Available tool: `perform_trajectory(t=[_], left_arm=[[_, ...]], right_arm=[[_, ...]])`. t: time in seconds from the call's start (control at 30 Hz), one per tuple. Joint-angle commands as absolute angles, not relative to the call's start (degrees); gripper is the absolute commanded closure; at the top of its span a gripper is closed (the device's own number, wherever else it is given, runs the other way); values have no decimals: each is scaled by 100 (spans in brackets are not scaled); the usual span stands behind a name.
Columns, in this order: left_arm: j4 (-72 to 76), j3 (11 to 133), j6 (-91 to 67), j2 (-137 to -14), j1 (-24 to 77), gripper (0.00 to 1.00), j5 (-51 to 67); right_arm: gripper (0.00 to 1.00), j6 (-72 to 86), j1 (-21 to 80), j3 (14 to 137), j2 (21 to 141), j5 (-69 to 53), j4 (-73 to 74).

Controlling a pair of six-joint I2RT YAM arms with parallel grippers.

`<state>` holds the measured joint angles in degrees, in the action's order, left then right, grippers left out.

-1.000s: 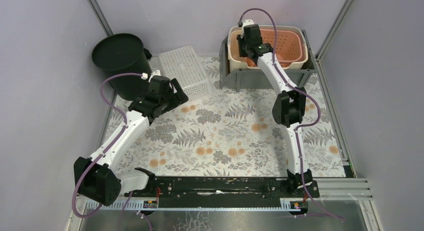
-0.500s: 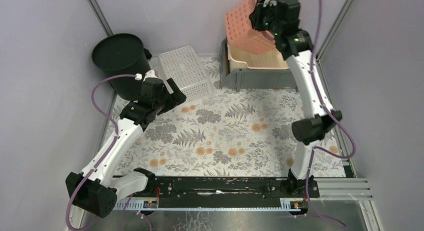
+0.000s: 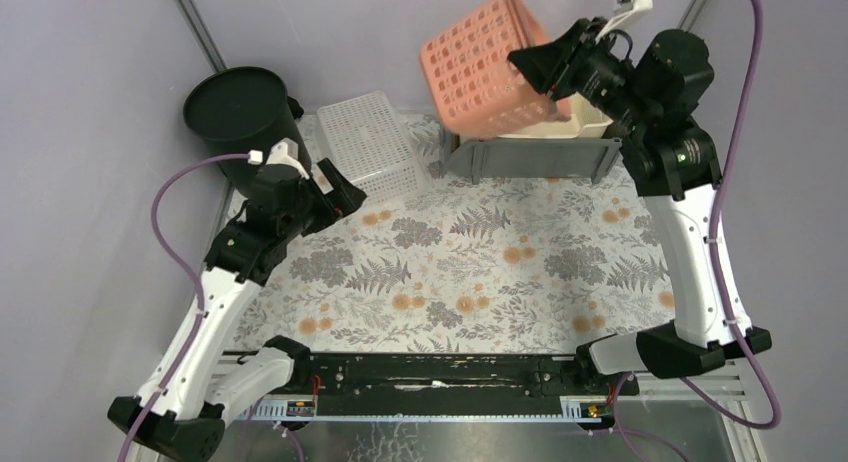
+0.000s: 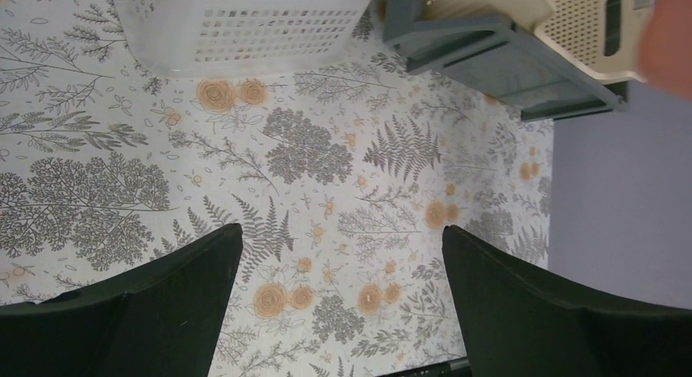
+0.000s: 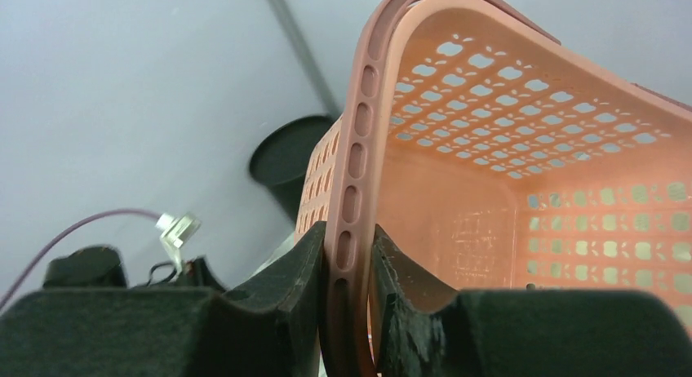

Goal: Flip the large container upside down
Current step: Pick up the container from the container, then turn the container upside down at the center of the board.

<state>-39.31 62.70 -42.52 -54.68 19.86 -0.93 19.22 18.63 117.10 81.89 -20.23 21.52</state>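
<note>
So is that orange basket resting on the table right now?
No, the orange basket hangs tilted in the air, its rim pinched between the right arm's fingers.

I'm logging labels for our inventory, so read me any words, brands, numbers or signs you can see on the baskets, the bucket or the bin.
No text can be read in any view.
The orange basket, white basket, black bucket, grey bin and floral table cover show no lettering.
</note>
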Motion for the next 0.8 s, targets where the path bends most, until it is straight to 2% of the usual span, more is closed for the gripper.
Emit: perform_trajectory(t=[0.0, 0.23, 0.53, 0.77], left_arm=[[-4362, 6603, -4166, -5138, 2008, 0, 275], [-4587, 6911, -4225, -4730, 2004, 0, 316], [-5069, 7538, -4231, -4548, 2001, 0, 230], [-5229, 7794, -4257, -4568, 2004, 0, 188]], right_arm=[[94, 3353, 1866, 10784, 7658, -3178, 1103], [97, 5332, 1877, 8916, 7072, -4023, -519], [98, 7291, 1942, 6520, 6540, -4209, -2578], [99, 7999, 2568, 5720, 6774, -3926, -3781]])
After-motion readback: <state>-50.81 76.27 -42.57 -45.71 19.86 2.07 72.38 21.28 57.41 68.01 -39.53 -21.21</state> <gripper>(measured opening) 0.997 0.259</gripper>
